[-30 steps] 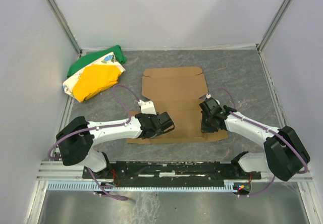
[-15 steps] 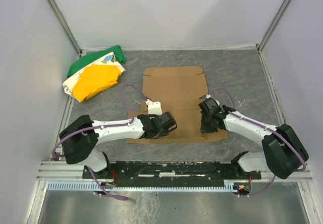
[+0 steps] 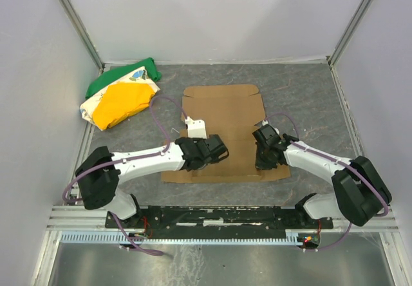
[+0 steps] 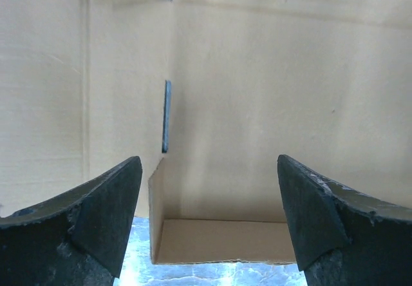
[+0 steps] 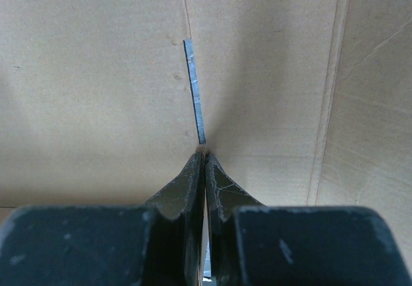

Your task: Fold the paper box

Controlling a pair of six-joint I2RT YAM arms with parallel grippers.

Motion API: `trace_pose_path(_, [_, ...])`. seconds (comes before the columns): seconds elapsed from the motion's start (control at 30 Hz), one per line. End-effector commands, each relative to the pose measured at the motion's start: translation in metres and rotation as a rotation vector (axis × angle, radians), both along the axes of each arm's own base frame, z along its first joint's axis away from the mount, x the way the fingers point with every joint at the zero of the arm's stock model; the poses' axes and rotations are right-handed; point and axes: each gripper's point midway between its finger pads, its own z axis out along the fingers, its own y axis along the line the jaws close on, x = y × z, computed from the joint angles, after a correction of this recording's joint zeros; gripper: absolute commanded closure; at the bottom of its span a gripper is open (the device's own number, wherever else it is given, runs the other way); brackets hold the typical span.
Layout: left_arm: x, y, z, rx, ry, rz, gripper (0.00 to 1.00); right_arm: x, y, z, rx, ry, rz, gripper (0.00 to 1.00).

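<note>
The paper box (image 3: pixel 222 109) lies as a brown die-cut sheet, mostly flat, in the middle of the table. My left gripper (image 3: pixel 215 152) hovers over its near left part, open, with nothing between the fingers. In the left wrist view a short flap (image 4: pixel 222 239) and a slot (image 4: pixel 166 115) show between the spread fingers of the left gripper (image 4: pixel 209 170). My right gripper (image 3: pixel 262 160) is at the sheet's near right part. In the right wrist view the right gripper (image 5: pixel 204 154) is shut on a thin upright cardboard edge, just below a slot (image 5: pixel 194 89).
A green, yellow and white cloth bundle (image 3: pixel 122 96) lies at the back left corner. Grey walls close in the table on three sides. A black rail (image 3: pixel 219 218) with the arm bases runs along the near edge.
My left gripper has opened wide and shifted a little away from me, farther over the cardboard. The right gripper has stayed pinched in place.
</note>
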Motion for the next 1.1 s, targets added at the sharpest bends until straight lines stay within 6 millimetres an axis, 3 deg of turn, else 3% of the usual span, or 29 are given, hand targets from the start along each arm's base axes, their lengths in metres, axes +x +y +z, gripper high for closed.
trace_pose_path(0.0, [0.035,0.029,0.065,0.093,-0.184,0.039,0.07,0.008,0.005,0.005,0.011,-0.016,-0.001,0.88])
trace_pose_path(0.1, [0.06,0.05,0.088,0.091,-0.216,0.048,0.07,0.009,0.004,0.008,0.0,-0.023,0.009,0.87])
trace_pose_path(0.27, [0.12,0.096,0.093,0.057,-0.245,0.098,0.13,0.009,0.003,0.01,-0.006,-0.025,0.026,0.86])
trace_pose_path(0.43, [0.156,0.071,0.078,0.094,-0.217,-0.052,0.23,0.01,0.005,0.009,0.002,-0.026,0.035,0.86])
trace_pose_path(0.53, [0.163,0.052,0.052,0.095,-0.142,-0.122,0.39,0.009,0.006,0.006,0.005,-0.016,0.041,0.86])
trace_pose_path(0.6, [0.162,0.039,0.039,0.061,-0.107,-0.169,0.44,0.007,0.006,0.005,0.007,-0.01,0.044,0.86])
trace_pose_path(0.87, [0.164,0.039,0.022,0.099,-0.069,-0.188,0.45,0.004,0.007,0.003,0.019,-0.012,0.056,0.86])
trace_pose_path(1.07, [0.168,0.051,0.012,0.224,-0.015,-0.204,0.46,0.006,0.01,0.003,0.028,-0.014,0.06,0.86])
